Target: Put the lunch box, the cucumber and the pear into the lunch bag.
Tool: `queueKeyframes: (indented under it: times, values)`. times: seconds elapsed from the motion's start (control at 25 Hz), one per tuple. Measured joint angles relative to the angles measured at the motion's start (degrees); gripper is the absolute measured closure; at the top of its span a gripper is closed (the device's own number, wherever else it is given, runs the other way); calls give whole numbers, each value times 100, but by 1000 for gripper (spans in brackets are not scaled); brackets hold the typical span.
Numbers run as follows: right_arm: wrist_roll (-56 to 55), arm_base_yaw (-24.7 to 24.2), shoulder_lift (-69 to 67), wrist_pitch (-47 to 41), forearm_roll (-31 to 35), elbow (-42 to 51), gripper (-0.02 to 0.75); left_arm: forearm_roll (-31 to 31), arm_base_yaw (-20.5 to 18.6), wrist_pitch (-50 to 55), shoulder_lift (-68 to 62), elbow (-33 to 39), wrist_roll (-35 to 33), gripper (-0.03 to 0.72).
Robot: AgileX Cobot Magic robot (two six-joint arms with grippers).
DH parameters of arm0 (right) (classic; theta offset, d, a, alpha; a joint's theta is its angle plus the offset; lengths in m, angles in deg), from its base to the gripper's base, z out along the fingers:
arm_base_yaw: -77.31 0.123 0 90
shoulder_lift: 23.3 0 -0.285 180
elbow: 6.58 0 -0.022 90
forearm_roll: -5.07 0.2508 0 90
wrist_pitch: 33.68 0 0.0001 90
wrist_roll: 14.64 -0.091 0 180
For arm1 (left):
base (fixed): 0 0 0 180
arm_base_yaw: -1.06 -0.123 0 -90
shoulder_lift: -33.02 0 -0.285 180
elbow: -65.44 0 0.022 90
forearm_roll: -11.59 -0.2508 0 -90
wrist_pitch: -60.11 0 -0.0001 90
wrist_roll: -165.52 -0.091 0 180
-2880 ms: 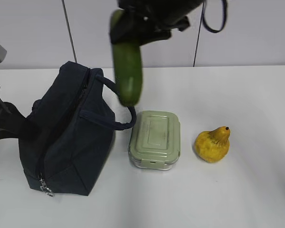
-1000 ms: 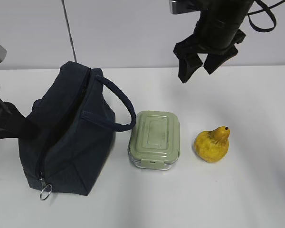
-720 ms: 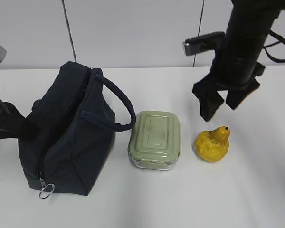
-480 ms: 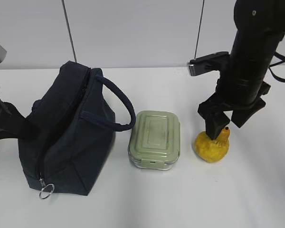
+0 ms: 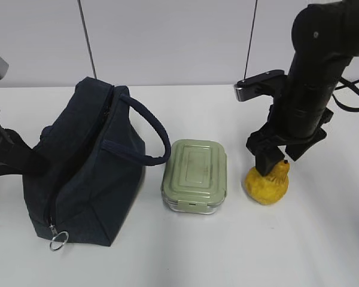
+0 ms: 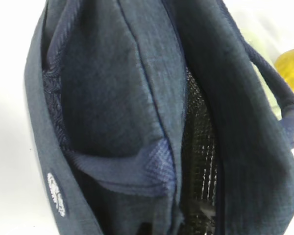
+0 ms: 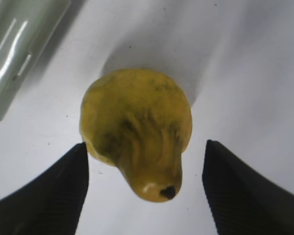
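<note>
Cucumber not visible. Left gripper at the lunch bag. One lunch bag (image 5: 84, 173) at table's left edge, one lunch box (image 5: 195, 176) mid-table. Right gripper (image 7: 144, 188) spread, straddling one pear (image 7: 137, 129).

— Where's everything?
— Navy lunch bag (image 5: 84, 173) gaping open at left; sage-lidded lunch box (image 5: 195, 176) shut at centre; blotchy yellow pear (image 5: 267, 183) upright at right.

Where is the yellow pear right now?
In the exterior view, the pear sits on the table's right side, beside the lunch box, between the right gripper's open fingers.
</note>
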Motion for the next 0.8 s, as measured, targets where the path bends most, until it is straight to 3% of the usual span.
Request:
queueKeyframes:
  times: [0.24,0.36,0.44,0.68,0.8]
  values:
    - [193,-8,-269,38,192,0,269,0,0,18,0,0,0,703]
    - [216,-22,-257,38,230,-11,425,0,0,18,0,0,0,703]
    - [126,-22,-245,38,239,-11,488,0,0,18,0,0,0,703]
    - [9,-22,245,-95,196,-149,511,0,0,24,0,0,0,703]
    - [283,32,721,-128,697,-558,511,0,0,24,0,0,0,703]
